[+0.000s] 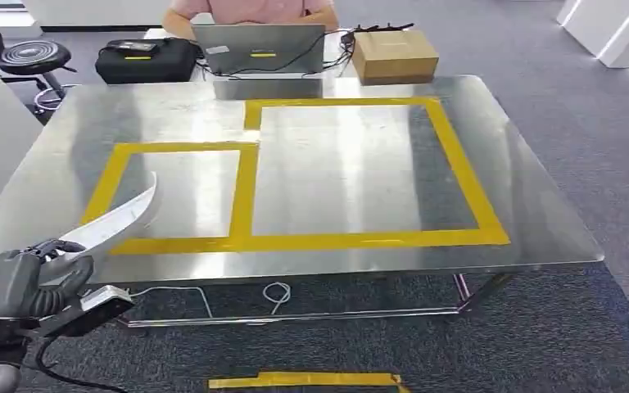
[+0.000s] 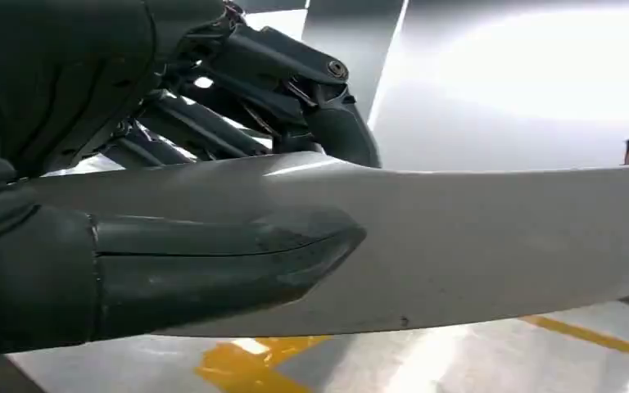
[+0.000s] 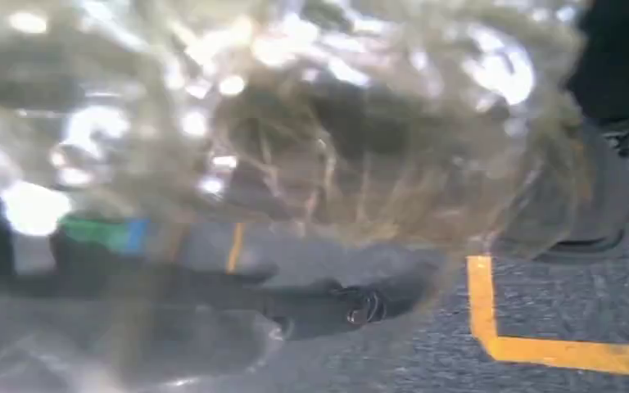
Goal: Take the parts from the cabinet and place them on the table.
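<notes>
A long, curved white part (image 1: 119,219) sticks up and to the right from my left hand (image 1: 29,282), which grips its lower end just off the near left corner of the steel table (image 1: 524,205). Close up, the thumb (image 2: 213,262) lies across the white part (image 2: 475,246) with the fingers (image 2: 295,90) wrapped behind it. Its tip hangs over the smaller yellow-taped rectangle (image 1: 246,188). In the right wrist view a crinkled clear plastic bag (image 3: 311,123) sits blurred and close over my right hand (image 3: 328,307), above the carpet.
At the table's far edge stand a laptop (image 1: 258,47), a black case (image 1: 143,59) and a cardboard box (image 1: 395,55), with a person (image 1: 250,10) seated behind. A stool (image 1: 33,57) stands far left. Yellow tape (image 1: 303,380) marks the floor near me.
</notes>
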Controlling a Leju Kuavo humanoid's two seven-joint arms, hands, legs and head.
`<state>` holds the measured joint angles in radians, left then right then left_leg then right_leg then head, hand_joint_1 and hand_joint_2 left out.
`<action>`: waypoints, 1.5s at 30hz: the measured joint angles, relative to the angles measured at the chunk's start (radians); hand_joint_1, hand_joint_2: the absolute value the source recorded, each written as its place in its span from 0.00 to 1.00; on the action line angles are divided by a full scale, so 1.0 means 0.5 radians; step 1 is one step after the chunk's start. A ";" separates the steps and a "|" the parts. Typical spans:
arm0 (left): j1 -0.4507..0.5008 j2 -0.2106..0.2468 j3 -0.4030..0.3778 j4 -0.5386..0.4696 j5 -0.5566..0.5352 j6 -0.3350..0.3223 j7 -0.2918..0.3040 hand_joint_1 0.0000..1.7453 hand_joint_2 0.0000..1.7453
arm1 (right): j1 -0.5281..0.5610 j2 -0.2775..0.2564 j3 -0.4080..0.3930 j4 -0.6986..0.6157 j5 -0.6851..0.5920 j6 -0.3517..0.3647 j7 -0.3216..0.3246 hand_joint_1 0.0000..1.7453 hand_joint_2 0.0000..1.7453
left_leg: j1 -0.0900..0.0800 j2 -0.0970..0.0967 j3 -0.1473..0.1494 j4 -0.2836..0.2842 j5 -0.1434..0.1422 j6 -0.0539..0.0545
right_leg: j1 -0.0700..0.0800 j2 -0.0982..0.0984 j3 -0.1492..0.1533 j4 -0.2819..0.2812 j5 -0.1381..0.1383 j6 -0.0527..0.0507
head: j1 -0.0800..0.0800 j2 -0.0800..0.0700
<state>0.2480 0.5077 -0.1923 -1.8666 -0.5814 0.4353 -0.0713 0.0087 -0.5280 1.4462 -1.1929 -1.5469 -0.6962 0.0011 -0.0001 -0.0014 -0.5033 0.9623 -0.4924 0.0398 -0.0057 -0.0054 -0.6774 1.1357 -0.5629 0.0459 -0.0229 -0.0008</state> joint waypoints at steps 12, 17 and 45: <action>0.007 -0.008 0.004 0.000 -0.022 0.001 0.044 1.00 1.00 | 0.019 0.001 -0.026 -0.004 0.000 0.019 -0.005 0.00 0.00 | -0.018 -0.007 -0.140 0.032 0.094 -0.040 | 0.003 0.010 0.437 -0.385 0.032 -0.043 | 0.001 0.000; 0.007 -0.008 0.005 0.000 -0.022 -0.002 0.069 1.00 1.00 | 0.075 0.001 -0.110 -0.017 0.000 0.050 0.001 0.00 0.00 | -0.015 -0.009 -0.142 0.025 0.139 0.036 | 0.018 0.001 0.437 -0.381 0.046 -0.066 | -0.004 0.000; -0.039 -0.043 -0.034 0.000 -0.080 -0.005 -0.001 1.00 1.00 | 0.136 0.016 -0.251 -0.056 0.002 0.055 -0.002 0.00 0.00 | 0.038 -0.046 -0.166 0.053 0.141 0.012 | -0.043 0.029 0.342 -0.306 0.060 -0.015 | -0.011 0.000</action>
<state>0.2284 0.4864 -0.2095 -1.8665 -0.6214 0.4326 -0.0717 0.0767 -0.5199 1.3207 -1.2207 -1.5457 -0.6687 0.0000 0.0190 -0.0242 -0.5863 0.9889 -0.4219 0.0459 -0.0271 0.0092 -0.5064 0.9828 -0.5331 0.0383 -0.0282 -0.0008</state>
